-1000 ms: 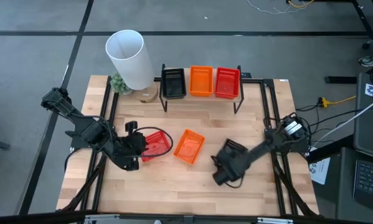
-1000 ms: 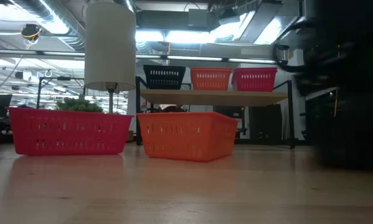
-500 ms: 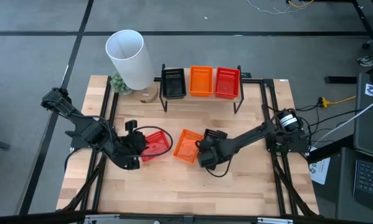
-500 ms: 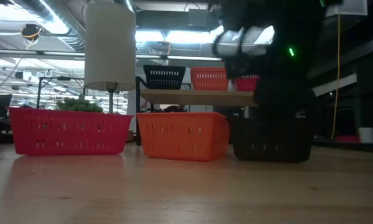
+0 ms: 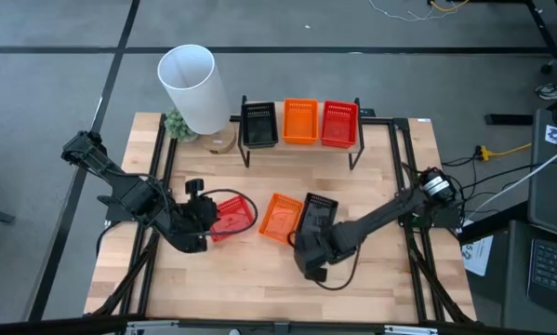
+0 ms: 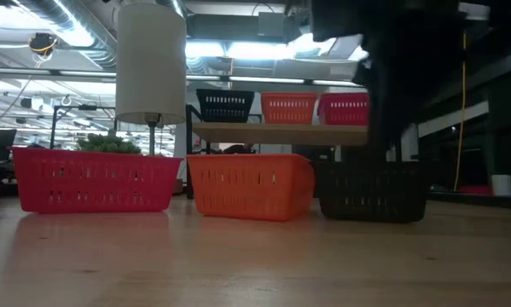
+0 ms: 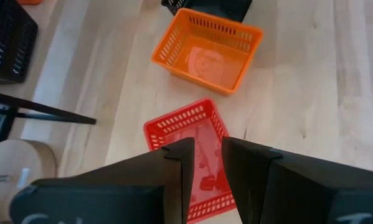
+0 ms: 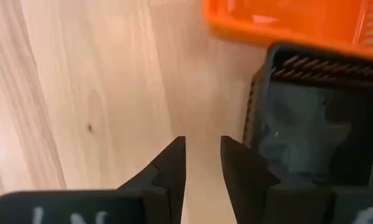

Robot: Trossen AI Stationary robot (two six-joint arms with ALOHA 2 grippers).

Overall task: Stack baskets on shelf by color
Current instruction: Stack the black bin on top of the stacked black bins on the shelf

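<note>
The right gripper (image 8: 202, 163) is seen with fingers narrowly parted, holding nothing, over bare table (image 5: 380, 279) just beside the black basket (image 5: 316, 211). This is set against the orange basket (image 5: 282, 219). The left gripper (image 7: 205, 163), slightly parted, hangs over the red basket (image 5: 230, 215). Three baskets sit on the shelf (image 5: 301, 146).

Overhead and tabletop views share the shelf (image 5: 301, 140); 2 wrist views look close.
</note>
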